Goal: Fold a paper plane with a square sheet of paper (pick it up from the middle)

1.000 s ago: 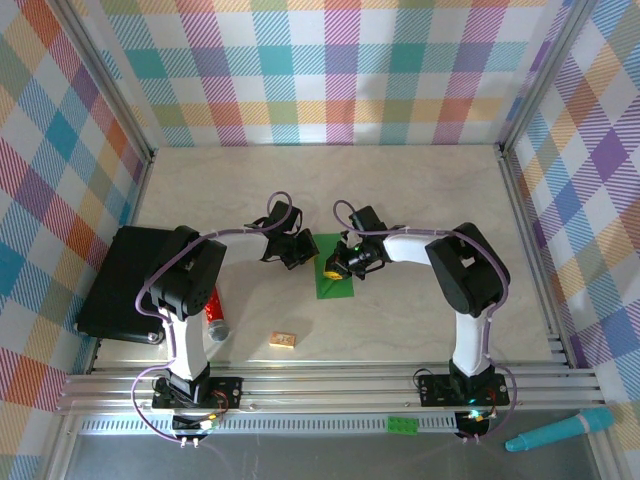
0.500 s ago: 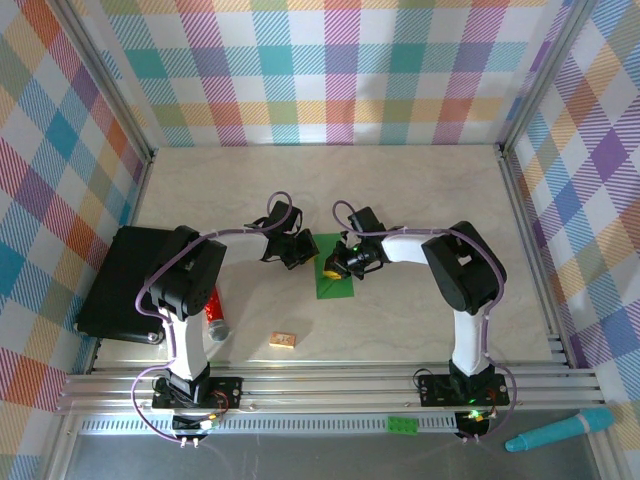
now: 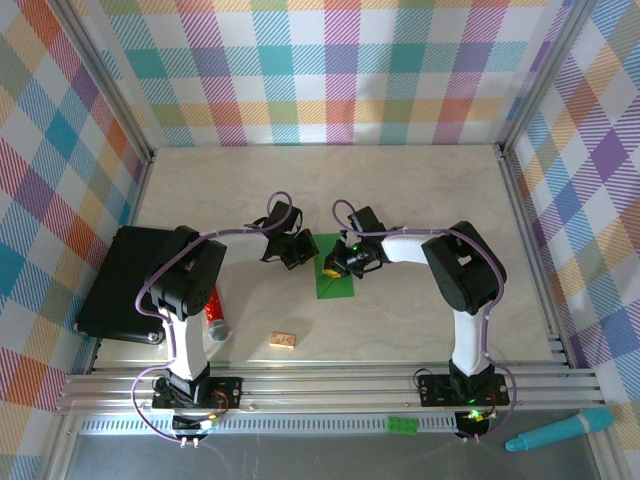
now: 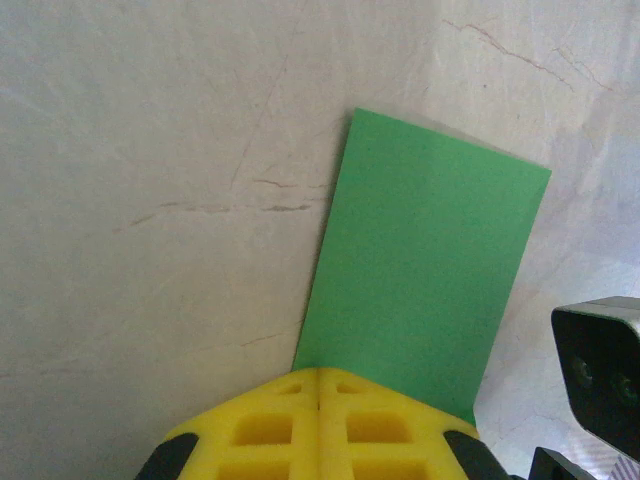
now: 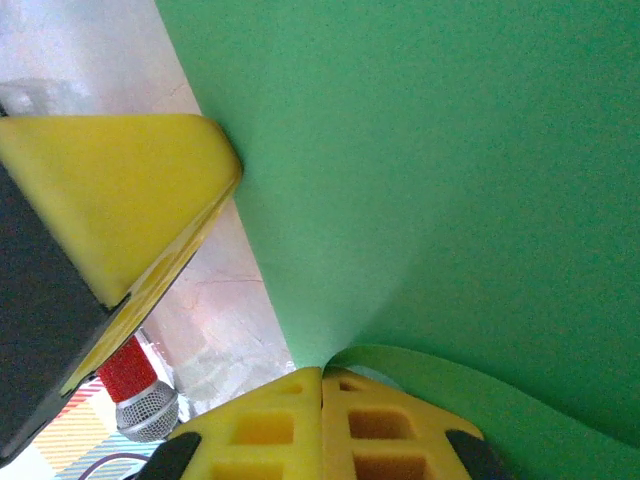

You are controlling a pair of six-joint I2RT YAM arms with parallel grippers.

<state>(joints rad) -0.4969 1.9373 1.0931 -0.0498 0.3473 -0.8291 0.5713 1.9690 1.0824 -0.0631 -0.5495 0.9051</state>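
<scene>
Your paper (image 3: 337, 285) lies flat mid-table (image 3: 420, 190), between the two arms, showing as a green rectangle with crisp edges in the left wrist view (image 4: 420, 280).

Your left claw (image 3: 304, 254) has its yellow fingers pressed together, and their tips (image 4: 320, 385) touch the sheet's near edge.

Your right claw (image 3: 331, 268) is likewise closed. Its tips (image 5: 322, 385) meet the paper (image 5: 430, 170) where a flap curls up beside them. You cannot tell from here whether any paper is pinched.

The left claw's yellow finger (image 5: 120, 190) rests against the sheet's edge in the right wrist view.

A red microphone (image 3: 215, 313) lies near the left arm.
</scene>
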